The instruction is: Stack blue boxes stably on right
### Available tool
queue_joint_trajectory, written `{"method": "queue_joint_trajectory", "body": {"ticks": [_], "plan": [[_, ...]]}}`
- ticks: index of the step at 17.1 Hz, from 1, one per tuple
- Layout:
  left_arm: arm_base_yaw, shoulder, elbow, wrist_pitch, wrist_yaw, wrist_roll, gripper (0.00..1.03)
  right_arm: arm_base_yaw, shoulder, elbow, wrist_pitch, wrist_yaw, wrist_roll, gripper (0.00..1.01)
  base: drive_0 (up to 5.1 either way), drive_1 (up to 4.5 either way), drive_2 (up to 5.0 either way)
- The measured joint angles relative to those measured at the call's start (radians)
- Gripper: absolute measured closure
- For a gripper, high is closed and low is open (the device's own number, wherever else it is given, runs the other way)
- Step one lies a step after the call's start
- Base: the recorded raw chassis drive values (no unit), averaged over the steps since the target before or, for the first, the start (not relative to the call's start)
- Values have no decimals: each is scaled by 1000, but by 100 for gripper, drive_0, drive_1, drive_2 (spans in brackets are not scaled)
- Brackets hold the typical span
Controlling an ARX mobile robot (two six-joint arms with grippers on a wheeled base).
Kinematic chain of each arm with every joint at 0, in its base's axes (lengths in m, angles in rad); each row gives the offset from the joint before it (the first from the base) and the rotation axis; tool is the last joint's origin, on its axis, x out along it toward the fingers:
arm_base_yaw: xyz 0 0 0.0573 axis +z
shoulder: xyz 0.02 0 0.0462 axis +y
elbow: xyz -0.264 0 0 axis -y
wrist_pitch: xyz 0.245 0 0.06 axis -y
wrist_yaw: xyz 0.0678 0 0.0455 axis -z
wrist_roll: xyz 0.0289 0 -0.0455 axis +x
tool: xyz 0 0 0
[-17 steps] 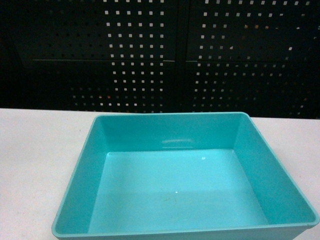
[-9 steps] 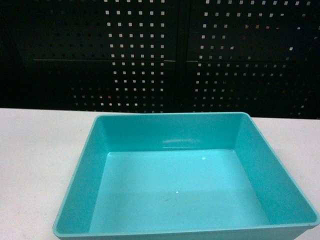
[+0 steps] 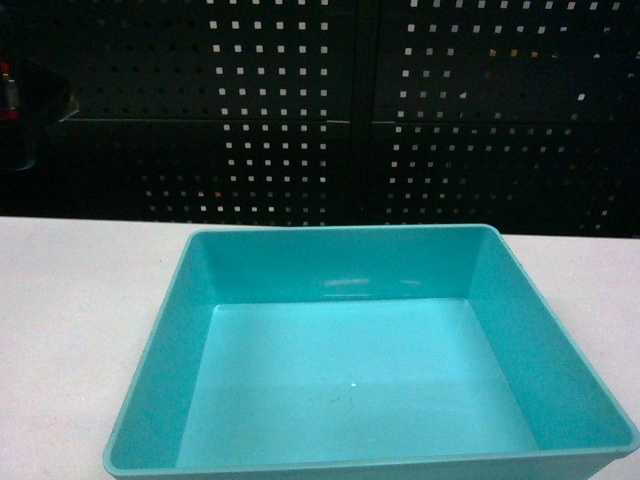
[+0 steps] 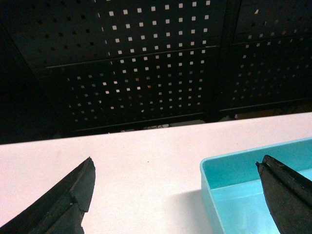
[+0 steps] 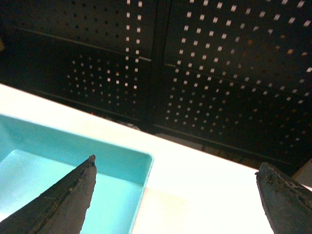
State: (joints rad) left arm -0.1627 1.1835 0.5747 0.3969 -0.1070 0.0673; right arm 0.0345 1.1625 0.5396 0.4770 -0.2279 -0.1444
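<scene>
One of the blue boxes, a pale turquoise tub (image 3: 335, 262), sits empty on the white table (image 3: 80, 310), low in the middle of the head view. Neither gripper shows in that view. In the left wrist view my left gripper (image 4: 174, 162) is open, straddling the turquoise tub's (image 4: 234, 170) left far corner, with its right finger (image 4: 285, 195) over the inside. In the right wrist view my right gripper (image 5: 175, 164) is open across the turquoise tub's (image 5: 73, 141) right wall, with its left finger (image 5: 68, 200) over the inside. Nothing is held.
A black perforated panel (image 3: 320, 110) stands behind the table's far edge. A small red and dark object (image 3: 6, 95) shows at the far left in front of the panel. White table surface lies to both sides of the tub.
A small red and dark object has come into view at the far left edge of the head view. The tub has not moved.
</scene>
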Motion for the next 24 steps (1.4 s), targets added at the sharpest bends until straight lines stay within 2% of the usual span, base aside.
{"method": "queue_joint_trajectory", "body": {"ticks": [2, 6, 8, 9, 12, 13, 15, 17, 22, 23, 24], "plan": [[1, 94, 60, -29, 10, -16, 5, 26, 85, 60, -23, 1, -24, 3, 0, 0, 0], [-9, 304, 222, -66, -8, -1, 5, 74, 292, 225, -75, 31, -96, 3, 0, 0, 0], [-37, 372, 252, -118, -37, 11, 5, 91, 373, 268, -102, 48, -138, 3, 0, 0, 0], [-53, 394, 260, -167, -40, 2, 5, 102, 399, 277, -119, 51, -154, 3, 0, 0, 0], [-91, 461, 261, -194, -66, -38, 5, 114, 462, 277, -93, 80, -195, 3, 0, 0, 0], [-98, 483, 261, -209, -66, -55, 5, 117, 487, 277, -86, 83, -198, 3, 0, 0, 0], [-113, 539, 238, -188, -113, -95, 5, 115, 563, 274, -83, 86, -205, 3, 0, 0, 0], [-119, 559, 217, -187, -124, -141, 5, 101, 624, 238, -56, 92, -215, 3, 0, 0, 0], [-142, 574, 180, -171, -130, -200, 5, 69, 701, 179, -4, 107, -234, 3, 0, 0, 0], [-145, 576, 180, -171, -132, -203, 5, 69, 711, 171, 3, 107, -230, 6, 0, 0, 0], [-150, 577, 180, -171, -132, -206, 5, 71, 717, 160, 18, 107, -220, 17, 0, 0, 0]]}}
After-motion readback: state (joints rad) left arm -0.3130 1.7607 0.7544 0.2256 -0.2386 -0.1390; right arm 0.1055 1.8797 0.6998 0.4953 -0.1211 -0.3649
